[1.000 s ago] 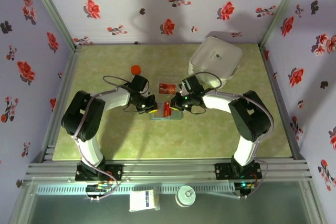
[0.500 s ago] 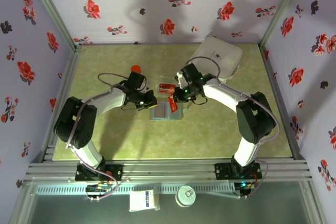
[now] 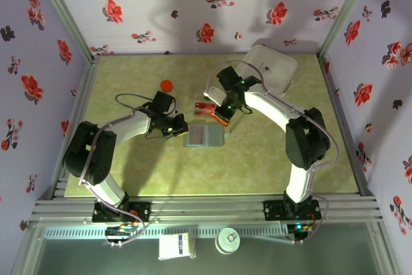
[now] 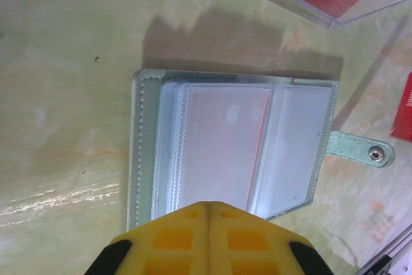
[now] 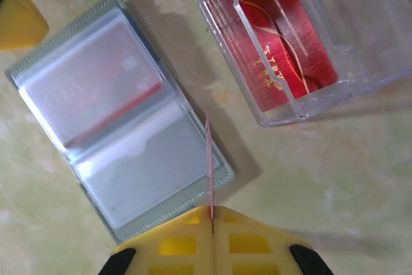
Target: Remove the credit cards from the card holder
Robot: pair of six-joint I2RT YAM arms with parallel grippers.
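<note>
The grey-blue card holder lies open and flat on the table, its clear sleeves up. A reddish card shows through one sleeve. My left gripper is shut and empty, its yellow tips over the holder's left edge. My right gripper is shut on a red credit card, seen edge-on, above the table just past the holder's far right corner. Another red credit card lies inside the clear plastic box.
A large white rounded case stands at the back right, behind my right arm. A small orange-red round thing lies at the back left. The holder's snap tab sticks out sideways. Patterned walls close in the table.
My right gripper has lifted the red card off the holder and carried it back toward the clear box. My left gripper has slid slightly left, to the holder's edge.
</note>
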